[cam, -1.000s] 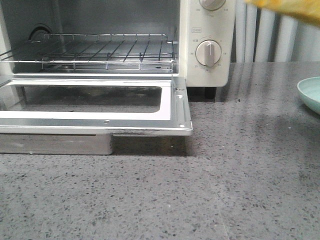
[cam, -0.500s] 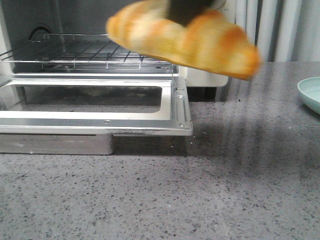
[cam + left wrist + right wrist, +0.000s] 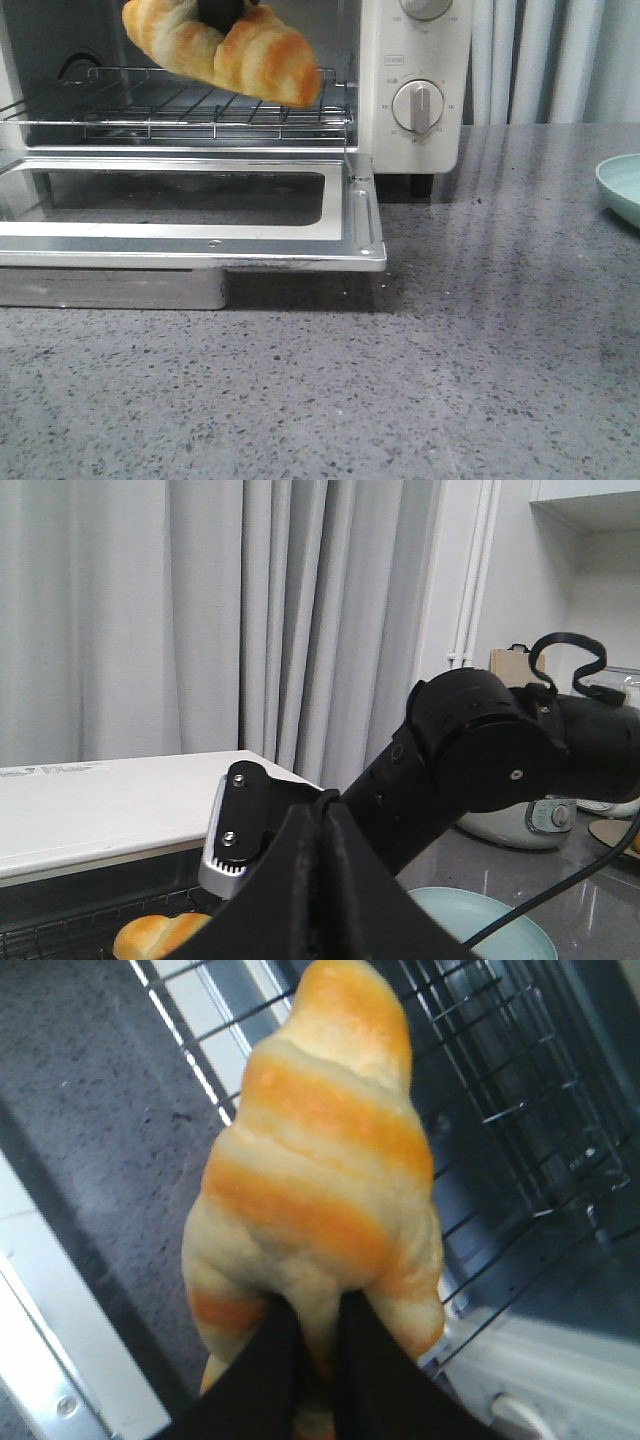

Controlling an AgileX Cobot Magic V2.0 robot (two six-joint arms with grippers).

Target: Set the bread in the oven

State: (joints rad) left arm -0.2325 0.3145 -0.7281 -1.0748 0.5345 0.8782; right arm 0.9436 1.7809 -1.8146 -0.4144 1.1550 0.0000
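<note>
You have one bread (image 3: 222, 48) roll in view, held above one wire rack (image 3: 180, 110) inside one oven (image 3: 300, 120). The oven shows you one open door (image 3: 190, 215) with one glass window, and two round knobs (image 3: 417, 106) on its right panel, the upper one cut off by the frame edge. One black foot (image 3: 421, 185) is visible beneath it. At the countertop's (image 3: 420, 380) right edge you can count one pale green plate (image 3: 620, 187).

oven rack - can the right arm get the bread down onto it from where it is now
Probably yes. The right gripper holds the bread just above the wire rack, the oven door lies folded down, and nothing sits on the rack beneath it.
</note>
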